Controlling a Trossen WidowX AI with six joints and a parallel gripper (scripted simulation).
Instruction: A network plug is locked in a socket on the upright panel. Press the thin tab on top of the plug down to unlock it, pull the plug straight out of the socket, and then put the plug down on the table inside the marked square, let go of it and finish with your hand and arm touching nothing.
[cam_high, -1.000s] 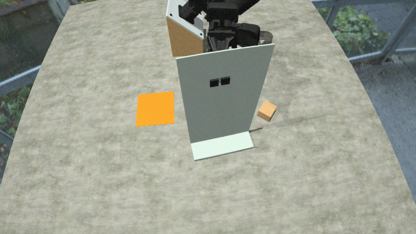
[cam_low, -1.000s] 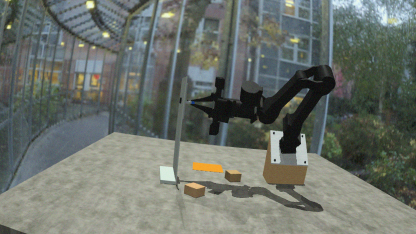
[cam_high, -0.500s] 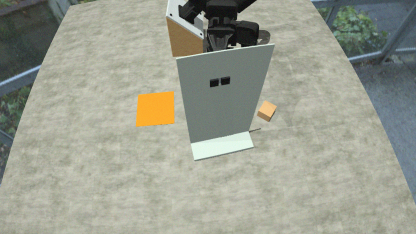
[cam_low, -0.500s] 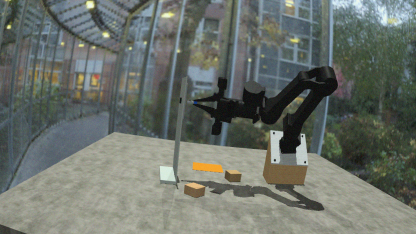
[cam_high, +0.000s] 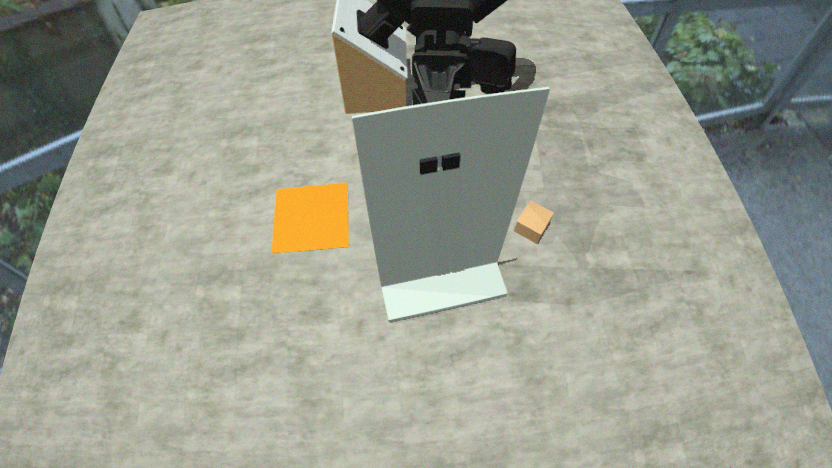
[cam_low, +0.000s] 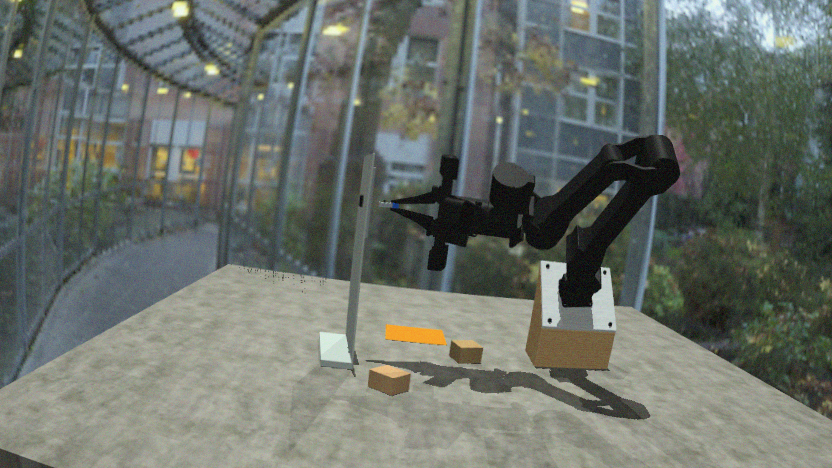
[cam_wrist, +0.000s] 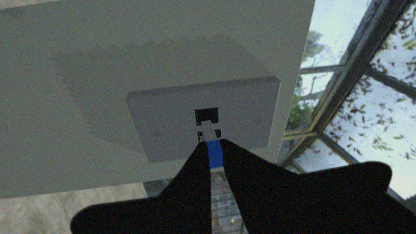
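Note:
My gripper (cam_low: 393, 205) (cam_wrist: 212, 146) is shut on the network plug, whose blue body (cam_wrist: 215, 154) shows between the fingertips in the wrist view. The plug's pale front end (cam_low: 385, 203) points at the upright panel (cam_low: 358, 244) (cam_high: 448, 221) (cam_wrist: 60, 125). A gap shows between that end and the panel in the exterior view. The dark socket opening (cam_wrist: 206, 115) in the wall plate (cam_wrist: 170, 125) shows empty, just above the plug's tip in the wrist view. The thin tab is too small to make out. The orange marked square (cam_high: 311, 218) (cam_low: 415, 334) lies on the table.
A wooden block (cam_high: 533, 221) (cam_low: 389, 379) lies beside the panel. Another wooden block (cam_low: 466, 351) lies between the orange square and the arm's base (cam_low: 570, 349) (cam_high: 372, 78). The panel's pale foot (cam_high: 445, 293) (cam_low: 335, 351) extends away from the arm.

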